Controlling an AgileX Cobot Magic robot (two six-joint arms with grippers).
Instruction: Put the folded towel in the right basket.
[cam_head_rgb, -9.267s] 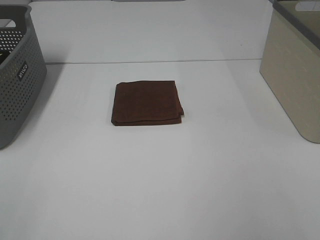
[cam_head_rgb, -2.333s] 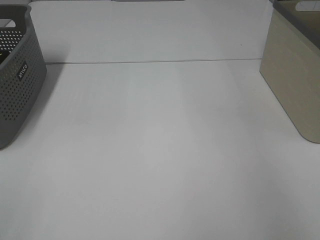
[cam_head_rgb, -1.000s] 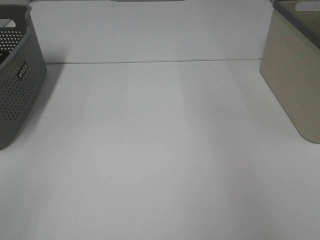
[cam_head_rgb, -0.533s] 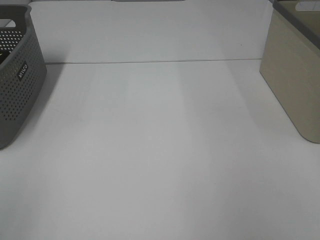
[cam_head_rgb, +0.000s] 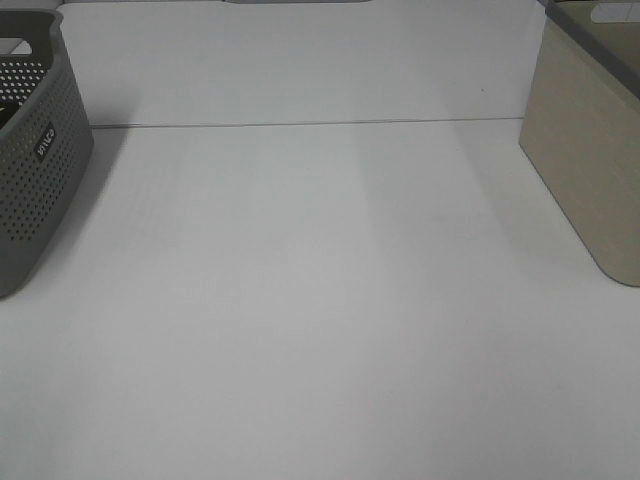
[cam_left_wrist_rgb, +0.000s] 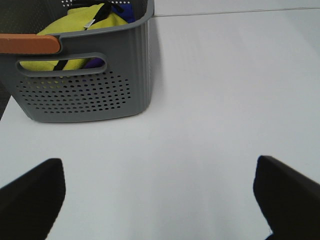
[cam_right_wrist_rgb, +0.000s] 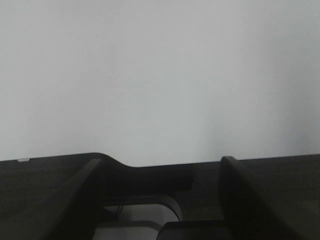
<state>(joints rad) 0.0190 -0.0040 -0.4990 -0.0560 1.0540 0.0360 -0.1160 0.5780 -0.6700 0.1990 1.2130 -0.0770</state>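
Nearest, both arms sit off the table (cam_head_rgb: 300, 300), and the towel is nowhere in sight. The left gripper (cam_left_wrist_rgb: 160, 195) is spread wide and empty, facing the grey basket (cam_left_wrist_rgb: 85, 95) at the left edge. The right gripper (cam_right_wrist_rgb: 160, 175) also holds nothing, its fingers apart. At the far right corner stands the beige basket (cam_head_rgb: 585, 150), its inside hidden; the towel probably lies there.

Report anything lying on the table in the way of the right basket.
Nothing visible does. The white table shows only bare surface right up to the wall of the beige basket; the grey basket stands off at the far left. The folded towel itself shows in no view, so its own path cannot be checked.
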